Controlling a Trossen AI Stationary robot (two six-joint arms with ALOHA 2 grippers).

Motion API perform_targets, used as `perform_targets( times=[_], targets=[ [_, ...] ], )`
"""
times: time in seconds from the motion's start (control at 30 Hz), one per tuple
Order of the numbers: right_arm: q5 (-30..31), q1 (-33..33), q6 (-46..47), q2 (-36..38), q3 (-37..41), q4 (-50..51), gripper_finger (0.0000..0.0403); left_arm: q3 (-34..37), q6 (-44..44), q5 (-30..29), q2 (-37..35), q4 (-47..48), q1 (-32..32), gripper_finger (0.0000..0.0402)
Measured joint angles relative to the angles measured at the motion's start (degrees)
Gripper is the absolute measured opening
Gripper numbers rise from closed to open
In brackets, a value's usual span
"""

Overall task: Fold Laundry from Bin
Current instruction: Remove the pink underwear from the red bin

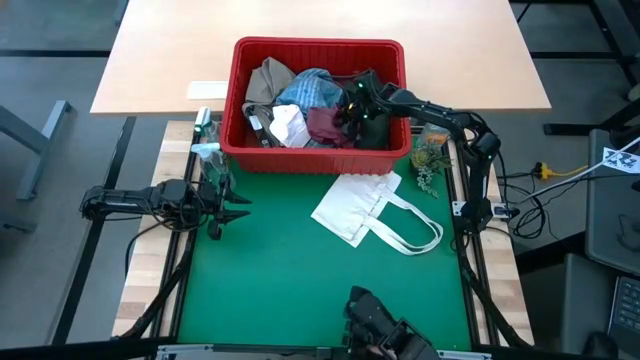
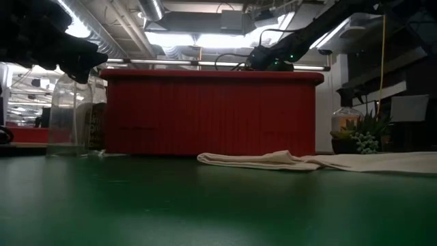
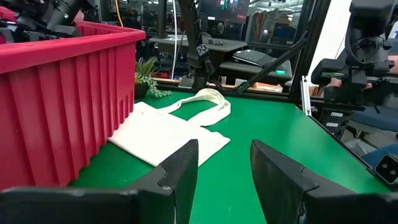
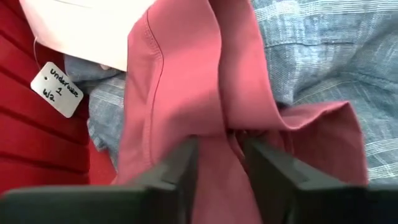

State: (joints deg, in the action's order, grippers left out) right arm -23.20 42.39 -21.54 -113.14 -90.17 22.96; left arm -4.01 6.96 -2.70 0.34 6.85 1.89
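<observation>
Right gripper (image 4: 221, 155) fingers are open over a fold of maroon cloth (image 4: 186, 93) inside the bin (image 1: 320, 158)

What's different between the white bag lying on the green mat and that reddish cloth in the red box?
The white tote bag lies flat on the green mat, outside the red bin; the maroon cloth sits bunched in folds inside it, among other laundry. The bag has loop handles; the cloth shows none. Nothing touches the bag, while the right gripper has its open jaws over a fold of the cloth. Both are soft fabric.
</observation>
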Motion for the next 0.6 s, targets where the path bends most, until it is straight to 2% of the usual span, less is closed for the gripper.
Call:
perform_targets(
  times=[0.17, 0.23, 0.5, 0.6],
  targets=[
    [-1.87, 0.00, -0.02, 0.00, 0.00, -0.04, 0.0030, 0.00, 0.00, 0.00, 0.00, 0.00, 0.00, 0.0141],
    [-1.94, 0.00, -0.01, 0.00, 0.00, -0.07, 0.0008, 0.00, 0.00, 0.00, -0.01, 0.00, 0.01, 0.0141],
    [-1.79, 0.00, 0.00, 0.00, 0.00, -0.30, 0.0021, 0.00, 0.00, 0.00, 0.00, 0.00, 0.01, 0.0141],
    [1.66, -0.04, 0.04, 0.00, 0.00, -0.94, 0.0014, 0.00, 0.00, 0.00, 0.00, 0.00, 0.00, 0.0141]
  ],
)
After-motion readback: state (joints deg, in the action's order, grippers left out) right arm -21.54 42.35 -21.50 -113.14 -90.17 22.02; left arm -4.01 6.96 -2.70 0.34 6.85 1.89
